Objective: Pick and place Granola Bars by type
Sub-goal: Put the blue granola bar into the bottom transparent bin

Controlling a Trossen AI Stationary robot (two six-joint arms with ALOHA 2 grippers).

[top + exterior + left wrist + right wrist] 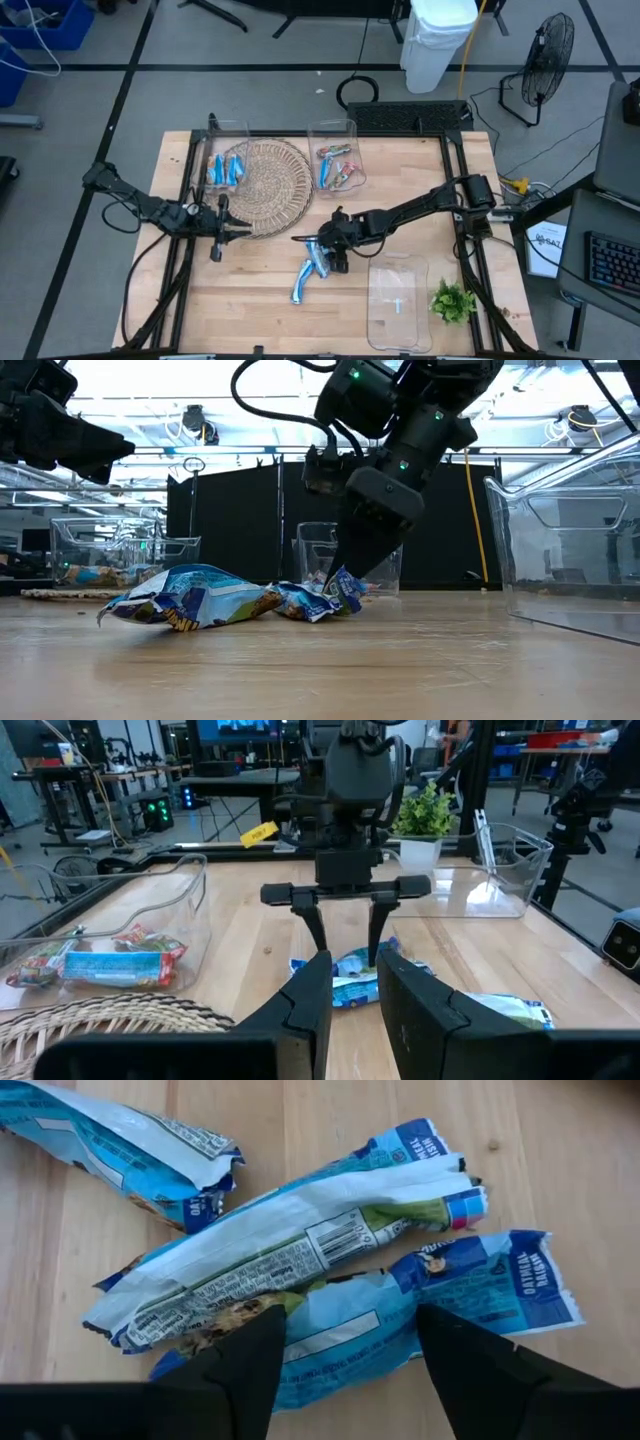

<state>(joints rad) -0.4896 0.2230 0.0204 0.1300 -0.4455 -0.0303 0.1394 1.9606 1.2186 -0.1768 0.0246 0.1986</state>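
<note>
Holding the right gripper [318,252] still over the loose blue granola bars [308,272] near the middle of the table [400,170], I have its fingers [245,1365] spread apart and straddling the middle of one blue wrapper [330,1335], with nothing clamped yet. In the right wrist view three blue bars lie in a loose bundle, the middle one [290,1245] face down with its barcode up and overlapping the one I am aiming at; the third [110,1145] lies a little apart. The job now, as I judge it, is to close on a single bar, so I would keep the fingertips low against the wood, centre them across the wrapper's width, and avoid catching the crinkled edge of the overlapping neighbour; a pinch on the foil flap alone would likely slip. From the low view the gripper tips sit right at the wrapper pile, touching or nearly so; I cannot tell which. The left gripper [222,228] waits just beside the woven placemat [265,185], its fingers [300,1005] slightly parted and holding nothing. More blue bars already sit in the clear bin [228,150] behind the mat's left side, while a mix of blue and reddish bars lies in the second clear bin [338,160], so I guess this blue one belongs in the former. A third clear bin [400,300] stands beside the green sprig [452,300].
</note>
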